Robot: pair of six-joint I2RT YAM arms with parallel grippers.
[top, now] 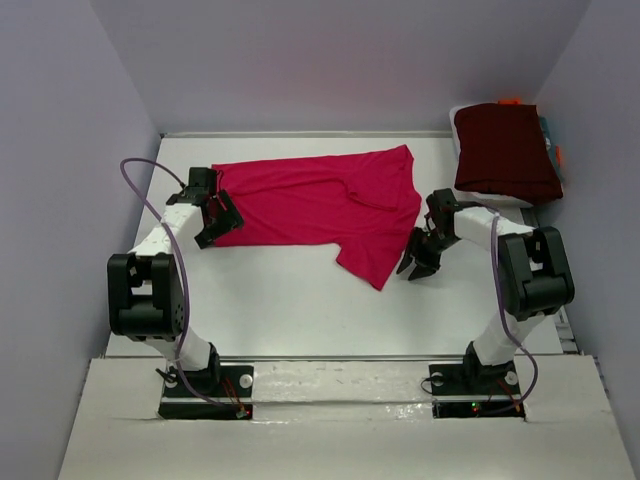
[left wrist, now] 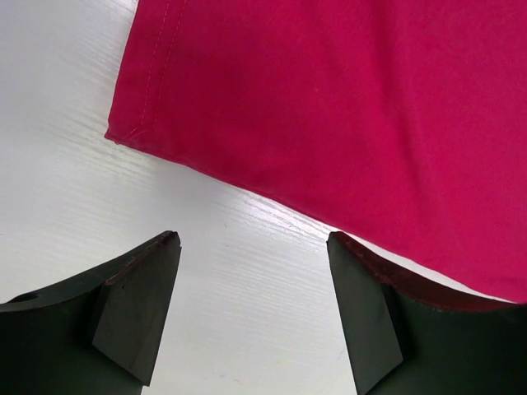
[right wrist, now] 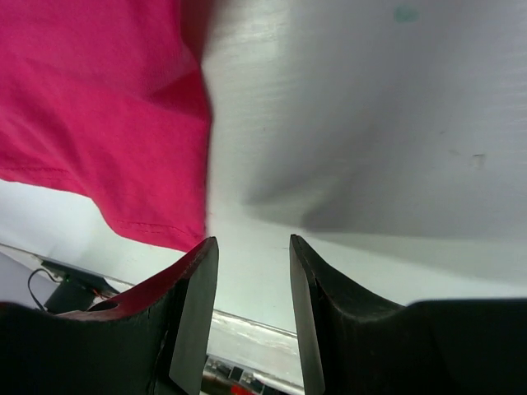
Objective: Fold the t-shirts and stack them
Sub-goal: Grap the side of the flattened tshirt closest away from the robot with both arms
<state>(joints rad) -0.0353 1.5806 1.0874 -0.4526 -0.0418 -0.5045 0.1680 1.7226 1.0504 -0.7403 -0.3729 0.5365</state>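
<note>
Diffuse overhead light, evenly bright; the white table (top: pixel 300 300) carries mild glare along its near edge. Wrist views — a broad soft shadow on the right, the crimson t-shirt (right wrist: pixel 99 107) blurred at its edge, near fingers (right wrist: pixel 193 313) dark.

Left pincer (left wrist: pixel 251 309) spread wide, empty, crimson-pink t-shirt (left wrist: pixel 346 115) (hemmed corner) on white table (left wrist: pixel 58 148)

No readable text, label or number shows anywhere.
</note>
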